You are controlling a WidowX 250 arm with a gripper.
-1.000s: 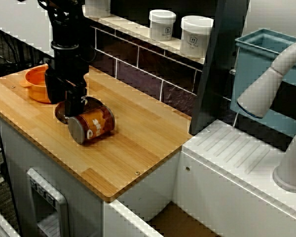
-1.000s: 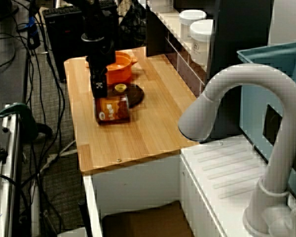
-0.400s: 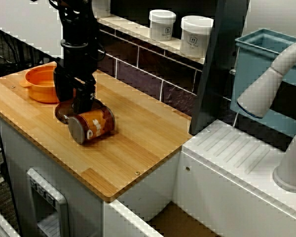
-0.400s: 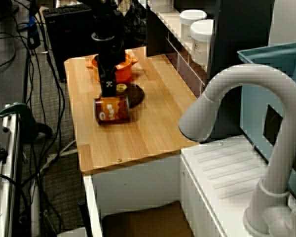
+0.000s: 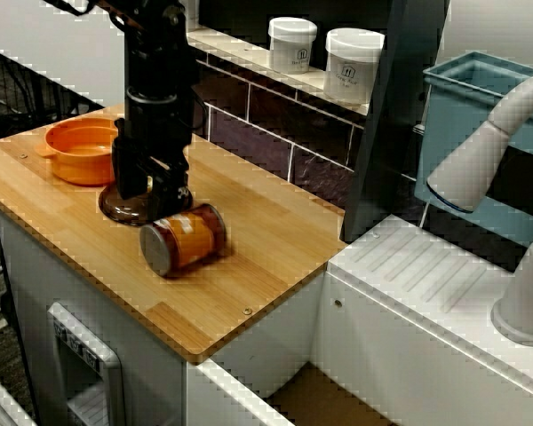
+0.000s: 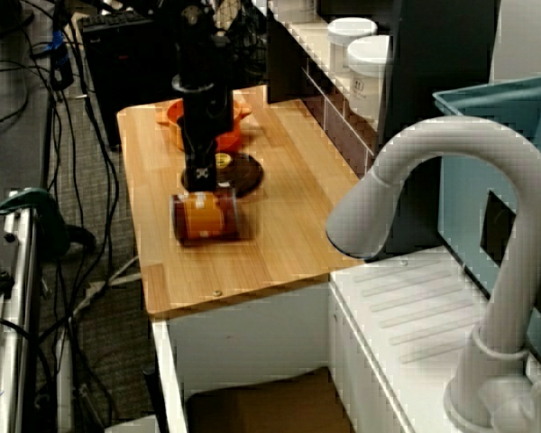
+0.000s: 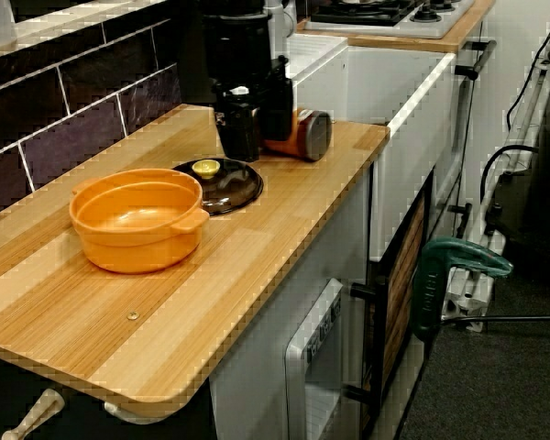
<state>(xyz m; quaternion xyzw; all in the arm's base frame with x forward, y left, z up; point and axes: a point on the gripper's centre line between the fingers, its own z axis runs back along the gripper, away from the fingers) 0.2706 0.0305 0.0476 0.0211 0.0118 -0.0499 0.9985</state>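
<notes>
- The gripper [image 5: 153, 191] is held low over the rim of the dark lid [image 5: 123, 208], on the side of the lid turned toward the white sink unit [image 5: 426, 284]. Its fingers are seen apart, and nothing is clamped between them.
- The orange can [image 5: 185, 240] is laid on its side on the surface [image 5: 266, 244], just beside the lid on that same side. Its grey end is turned toward the front edge.
- Whether the can is touched by the nearer finger cannot be told; only a sliver of room is shown there in the view from the front.
- The orange pot [image 5: 75, 167] is set just beyond the lid, on the side away from the can.
- The front edge of the surface is found near the lid. The tiled wall [image 5: 249, 115] is kept farther from the lid, with bare wood between.
- Past the can, away from the lid, a wide stretch of bare wood is left up to the end of the surface.
- In the view along the surface, the can [image 7: 307, 136] is half hidden behind the gripper.
- The upper arm is cut off by the frame, and part of the lid is covered by the gripper in the view from the front.
</notes>
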